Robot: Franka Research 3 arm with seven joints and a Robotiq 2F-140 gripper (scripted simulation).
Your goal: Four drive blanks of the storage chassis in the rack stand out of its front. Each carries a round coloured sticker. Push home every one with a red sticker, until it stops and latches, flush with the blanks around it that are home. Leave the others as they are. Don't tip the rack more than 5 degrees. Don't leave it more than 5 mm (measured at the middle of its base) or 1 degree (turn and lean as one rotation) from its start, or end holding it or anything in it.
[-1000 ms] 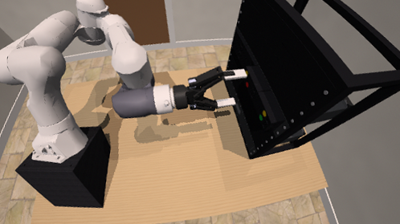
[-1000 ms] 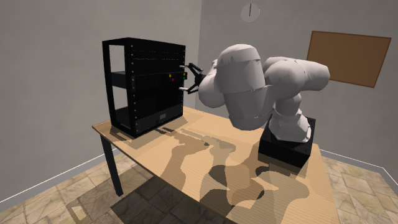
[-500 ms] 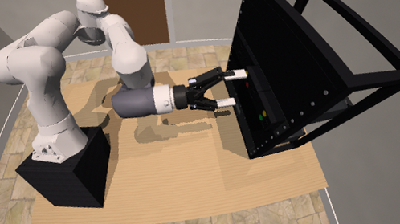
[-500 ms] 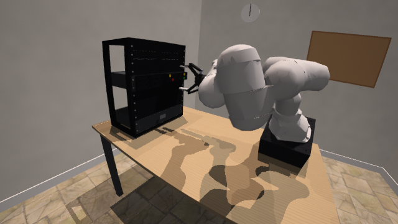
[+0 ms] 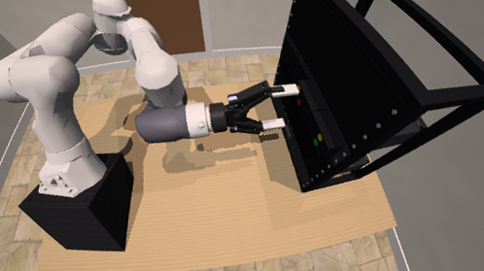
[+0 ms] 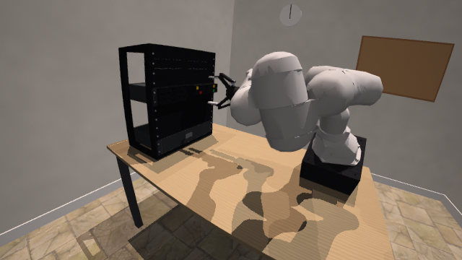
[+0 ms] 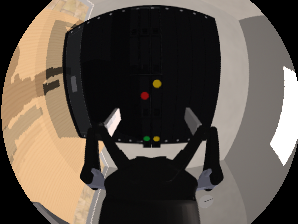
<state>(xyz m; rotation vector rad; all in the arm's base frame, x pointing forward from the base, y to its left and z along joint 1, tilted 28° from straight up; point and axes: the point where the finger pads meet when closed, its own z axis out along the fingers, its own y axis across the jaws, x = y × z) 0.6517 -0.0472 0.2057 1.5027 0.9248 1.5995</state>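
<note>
The black rack [image 5: 355, 76] stands on the table's far end and also shows in the exterior view [image 6: 170, 97] and the wrist view [image 7: 143, 63]. On the chassis front I see a red sticker [image 5: 299, 102] [image 6: 201, 92] [image 7: 144, 95] and a yellow one [image 6: 197, 87] [image 7: 157, 83] close beside it. A green sticker [image 5: 316, 143] [image 7: 147, 139] and another yellow one [image 5: 319, 137] [image 7: 156, 139] sit together farther along. My gripper [image 5: 282, 107] [image 6: 210, 90] [image 7: 152, 113] is open and empty. Its fingertips are right at the rack's front, straddling the red sticker's area. I cannot tell whether they touch it.
The rack is an open black frame with a shelf [image 6: 138, 92] and a lower unit [image 6: 184, 135]. My arm's black base block [image 5: 77, 207] stands on the wooden table [image 6: 253, 188]. The table's edge runs just past the rack.
</note>
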